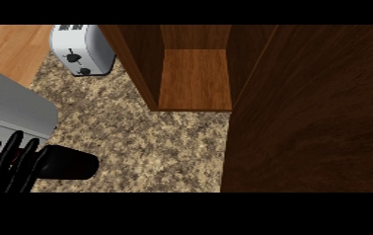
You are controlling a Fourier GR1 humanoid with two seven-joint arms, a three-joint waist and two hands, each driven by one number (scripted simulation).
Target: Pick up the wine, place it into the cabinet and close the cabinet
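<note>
The granite counter (138, 135) has a free stretch between the open cabinet (193, 76) at its back and the near edge. The cabinet door (306, 115) stands swung out on the right and closes off that side of the counter down to the near edge. One shelf board shows inside the cabinet, and it is bare.

At the near left corner, the left hand (18, 162) has its fingers curled around one dark bottle, the wine (65, 163). The bottle is upright over the counter. Whether it touches the counter, I cannot tell.

One white toaster (82, 49) stands at the back left, just beside the cabinet wall. The right hand shows nowhere.
</note>
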